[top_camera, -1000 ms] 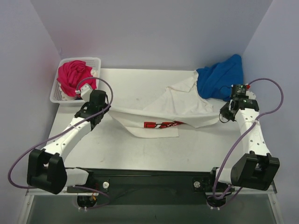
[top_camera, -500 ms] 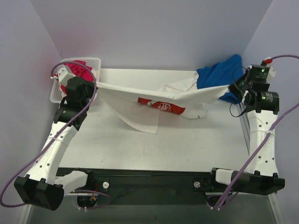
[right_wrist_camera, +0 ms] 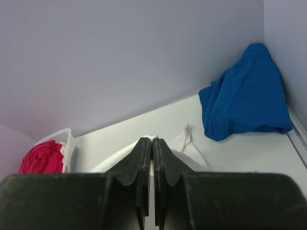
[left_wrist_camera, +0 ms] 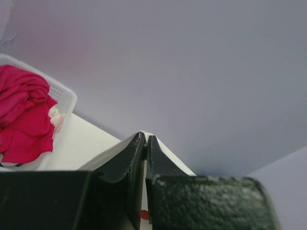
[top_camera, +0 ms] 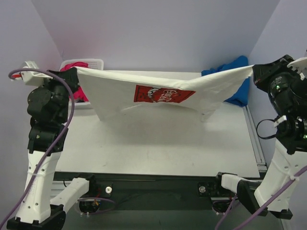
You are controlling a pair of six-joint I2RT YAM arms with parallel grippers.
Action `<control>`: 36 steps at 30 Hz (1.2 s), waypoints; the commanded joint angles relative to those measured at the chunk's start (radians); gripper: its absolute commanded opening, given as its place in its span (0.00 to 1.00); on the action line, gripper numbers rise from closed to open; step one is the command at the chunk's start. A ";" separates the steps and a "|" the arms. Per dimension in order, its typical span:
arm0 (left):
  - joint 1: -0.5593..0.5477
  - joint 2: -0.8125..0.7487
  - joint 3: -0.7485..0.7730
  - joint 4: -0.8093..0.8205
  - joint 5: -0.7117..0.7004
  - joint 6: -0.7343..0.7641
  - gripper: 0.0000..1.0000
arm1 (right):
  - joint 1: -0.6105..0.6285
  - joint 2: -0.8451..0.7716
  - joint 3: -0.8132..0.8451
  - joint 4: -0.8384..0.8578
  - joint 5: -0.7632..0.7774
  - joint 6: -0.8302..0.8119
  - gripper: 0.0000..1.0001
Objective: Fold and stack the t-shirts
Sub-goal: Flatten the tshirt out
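Left pincer (top_camera: 72,73) and right pincer (top_camera: 253,71), both clamped on the white t-shirt (top_camera: 115,91), have raised it higher, stretched taut.

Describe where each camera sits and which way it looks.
Top external: above and behind the bases, looking down on the table; both arms show, holding the white t-shirt stretched between them.
Left wrist: on the left arm, facing the back wall and the basket; the left tool shows, shut on the shirt's edge.
Right wrist: facing the back wall and the blue t-shirt; the right tool shows, gripping white cloth.
Shared: both wrist views show the pink t-shirt.
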 commanded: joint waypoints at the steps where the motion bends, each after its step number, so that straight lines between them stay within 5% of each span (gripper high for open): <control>1: 0.012 -0.094 0.066 0.001 0.031 0.093 0.00 | 0.001 -0.081 0.068 0.005 -0.032 -0.104 0.00; 8: 0.012 -0.223 0.117 -0.097 0.052 0.153 0.00 | -0.001 -0.162 0.221 0.027 -0.041 -0.130 0.00; 15: 0.012 -0.201 0.143 -0.065 0.048 0.187 0.00 | -0.002 -0.118 0.192 0.154 -0.052 -0.122 0.00; 24: 0.012 0.013 -0.010 0.104 0.097 0.109 0.00 | 0.000 0.207 0.215 0.260 -0.052 -0.145 0.00; 36: 0.012 0.356 0.109 0.216 0.137 0.066 0.00 | 0.000 0.416 0.309 0.343 -0.069 -0.159 0.00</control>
